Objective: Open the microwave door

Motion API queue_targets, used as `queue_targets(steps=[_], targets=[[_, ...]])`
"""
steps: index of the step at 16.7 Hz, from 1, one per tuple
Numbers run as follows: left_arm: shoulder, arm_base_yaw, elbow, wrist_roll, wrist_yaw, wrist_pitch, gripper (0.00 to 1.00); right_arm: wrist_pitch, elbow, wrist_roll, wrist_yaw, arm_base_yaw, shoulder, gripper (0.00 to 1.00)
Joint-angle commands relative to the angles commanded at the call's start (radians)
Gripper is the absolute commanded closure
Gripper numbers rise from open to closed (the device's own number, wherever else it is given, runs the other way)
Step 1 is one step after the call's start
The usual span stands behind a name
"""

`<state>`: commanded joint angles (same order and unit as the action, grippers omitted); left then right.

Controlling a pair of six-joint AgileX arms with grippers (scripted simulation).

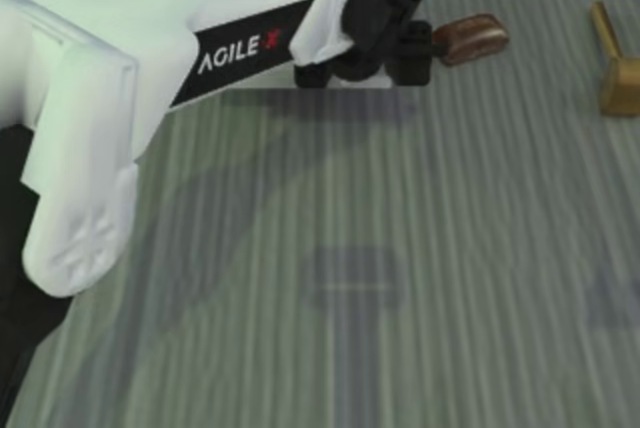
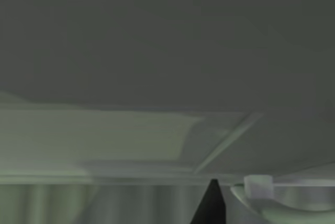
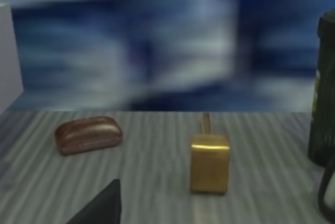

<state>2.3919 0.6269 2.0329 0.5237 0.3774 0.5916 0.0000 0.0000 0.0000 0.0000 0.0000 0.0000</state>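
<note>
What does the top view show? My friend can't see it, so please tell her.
The white left arm reaches across the striped grey table, with its dark gripper at the far edge. Beside the gripper lies a brown rounded block, and a gold mallet sits at the right.

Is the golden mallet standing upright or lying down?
Lying down: the golden mallet rests flat on the table, its handle along the surface.
</note>
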Motion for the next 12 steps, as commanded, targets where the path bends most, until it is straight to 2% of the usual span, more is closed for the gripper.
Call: queue_targets(steps=[3, 11, 12], targets=[[0.000, 0.000, 0.000, 0.000, 0.000, 0.000, 0.98, 0.000, 0.000, 0.000, 0.000, 0.000, 0.000, 0.00], [0.000, 0.000, 0.000, 0.000, 0.000, 0.000, 1.00, 0.000, 0.000, 0.000, 0.000, 0.000, 0.000, 0.00], [-0.028, 0.037, -0.057, 0.002, -0.011, 0.008, 1.00, 0.000, 0.000, 0.000, 0.000, 0.000, 0.000, 0.00]])
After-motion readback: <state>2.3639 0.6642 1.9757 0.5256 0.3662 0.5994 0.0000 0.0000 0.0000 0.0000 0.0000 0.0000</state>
